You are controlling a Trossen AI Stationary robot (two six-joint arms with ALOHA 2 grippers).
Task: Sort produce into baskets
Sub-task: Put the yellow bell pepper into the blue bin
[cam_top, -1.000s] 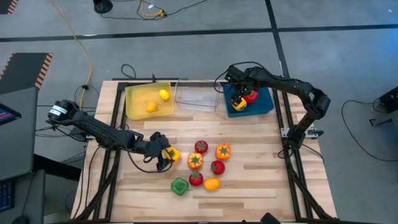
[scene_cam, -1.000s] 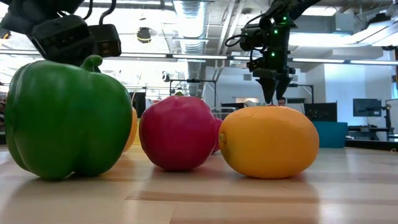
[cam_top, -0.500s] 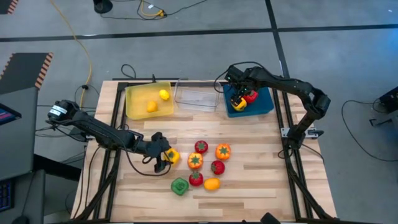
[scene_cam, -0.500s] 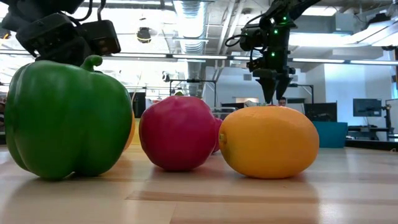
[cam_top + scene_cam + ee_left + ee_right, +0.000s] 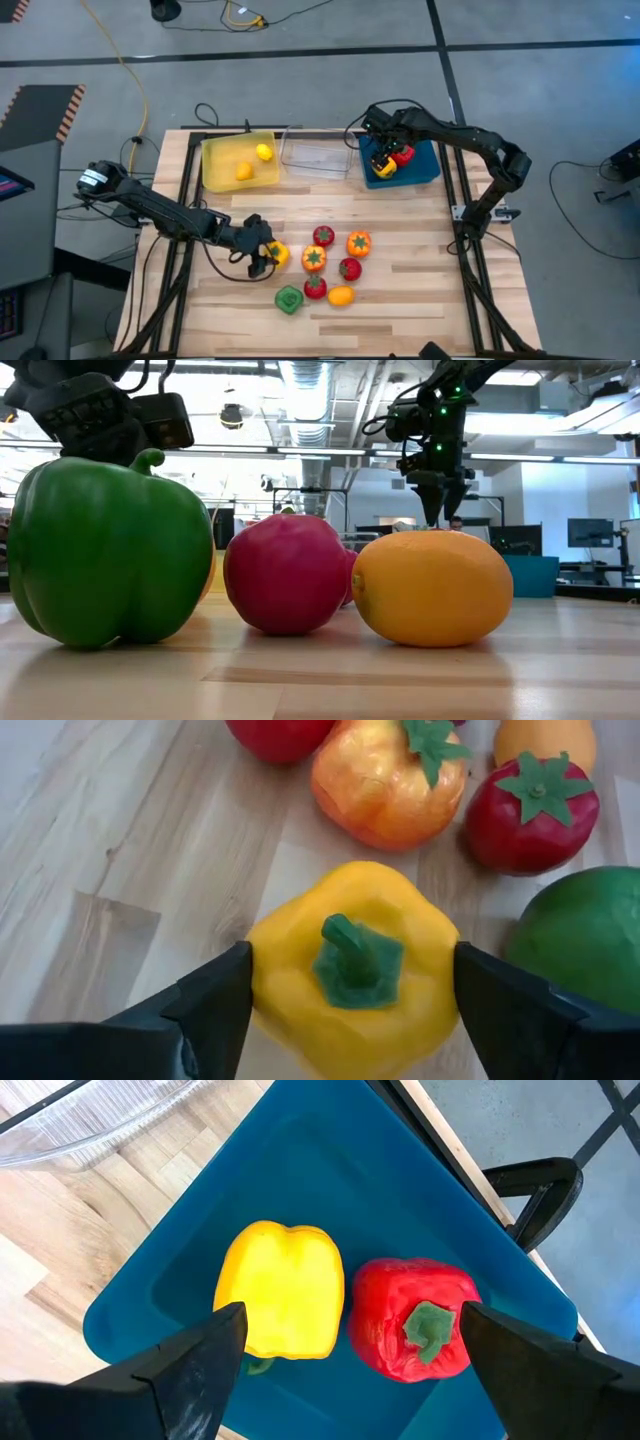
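Note:
A yellow pepper (image 5: 277, 253) with a green stem (image 5: 350, 945) sits left of the loose produce, and my left gripper (image 5: 266, 256) is shut on it. My right gripper (image 5: 385, 152) is open and hovers above the blue bin (image 5: 425, 165). A yellow pepper (image 5: 282, 1288) and a red pepper (image 5: 412, 1318) lie in the bin below its spread fingers, which touch neither. The yellow bin (image 5: 222, 152) holds a lemon and an orange citrus. The clear bin (image 5: 318, 158) stands between the two others. My left gripper pinches the yellow pepper by two opposite sides (image 5: 262, 982) between its two fingers. The fingers come from above, pointing down. The pepper stands upright with its stem up. I cannot tell whether its bottom rests on the table.
Loose produce lies mid-table, to the right of my left gripper: red tomatoes (image 5: 323, 236), an orange pepper (image 5: 359, 243), an orange tomato (image 5: 314, 258), a green pepper (image 5: 289, 299) and an orange citrus (image 5: 341, 295). The three bins stand along the far edge.
My left gripper has shifted a little toward the table's near edge at the yellow pepper.

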